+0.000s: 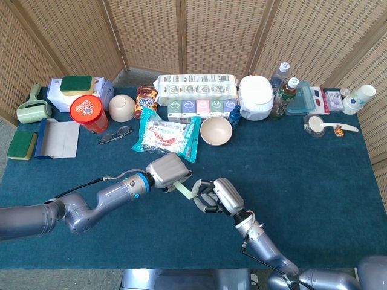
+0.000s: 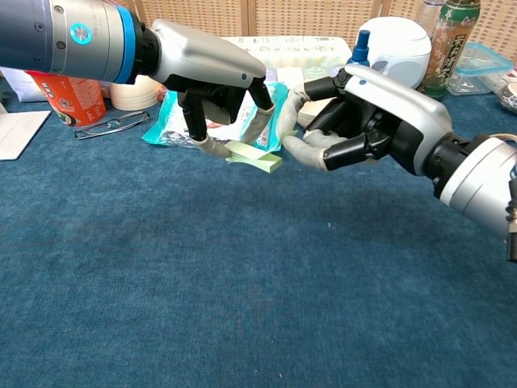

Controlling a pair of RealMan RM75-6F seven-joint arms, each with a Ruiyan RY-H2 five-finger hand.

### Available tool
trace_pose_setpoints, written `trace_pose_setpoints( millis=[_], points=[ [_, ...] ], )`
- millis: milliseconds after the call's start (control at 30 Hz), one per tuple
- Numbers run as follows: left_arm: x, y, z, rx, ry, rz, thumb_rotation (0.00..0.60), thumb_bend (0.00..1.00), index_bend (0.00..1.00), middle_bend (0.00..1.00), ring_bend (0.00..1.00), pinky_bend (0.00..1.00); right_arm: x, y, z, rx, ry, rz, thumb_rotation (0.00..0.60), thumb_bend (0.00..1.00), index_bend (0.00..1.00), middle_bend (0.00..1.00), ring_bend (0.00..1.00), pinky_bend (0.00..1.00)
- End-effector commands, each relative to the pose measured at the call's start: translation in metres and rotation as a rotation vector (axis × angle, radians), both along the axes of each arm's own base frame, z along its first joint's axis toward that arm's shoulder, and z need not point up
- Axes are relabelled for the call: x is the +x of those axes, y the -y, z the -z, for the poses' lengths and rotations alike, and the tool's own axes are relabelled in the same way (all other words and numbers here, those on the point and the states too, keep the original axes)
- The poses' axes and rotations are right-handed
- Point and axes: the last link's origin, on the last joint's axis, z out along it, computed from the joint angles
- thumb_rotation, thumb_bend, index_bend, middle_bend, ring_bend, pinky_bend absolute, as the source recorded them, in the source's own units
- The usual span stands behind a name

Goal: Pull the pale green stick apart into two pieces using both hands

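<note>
The pale green stick (image 2: 254,155) hangs a little above the blue tablecloth, lying roughly level. My left hand (image 2: 210,61) comes in from the left and pinches the stick's left half between thumb and fingers. My right hand (image 2: 371,113) faces it from the right, thumb and forefinger curved around the stick's free right end, with a thin part of it pinched between the fingertips (image 2: 284,129). In the head view the stick (image 1: 183,189) bridges the left hand (image 1: 168,171) and the right hand (image 1: 219,194) at the table's front middle.
Just behind the hands lie a teal snack packet (image 1: 166,136), a beige bowl (image 1: 216,130) and a pair of glasses (image 1: 116,133). A red tub (image 1: 88,113), a white cooker (image 1: 255,96), bottles (image 1: 284,96) and boxes line the back. Bare blue cloth (image 1: 314,181) spreads to the right.
</note>
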Motion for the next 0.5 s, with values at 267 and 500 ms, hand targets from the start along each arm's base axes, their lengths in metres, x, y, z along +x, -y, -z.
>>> trace_pose_setpoints(
  millis=[267, 500],
  points=[
    [-0.0067, -0.0015, -0.0005, 0.007, -0.009, -0.011, 0.600, 0.44, 0.73, 0.96, 0.92, 0.90, -0.0036, 0.0010, 0.0003, -0.003, -0.003, 0.015, 0.600, 0.53, 0.82, 1.00, 1.00, 1.00],
    [-0.0105, -0.0017, 0.0001, 0.010, -0.013, -0.015, 0.600, 0.44, 0.75, 0.97, 0.93, 0.90, -0.0062, 0.0011, 0.0000, -0.002, -0.003, 0.022, 0.600, 0.53, 0.84, 1.00, 1.00, 1.00]
  ],
)
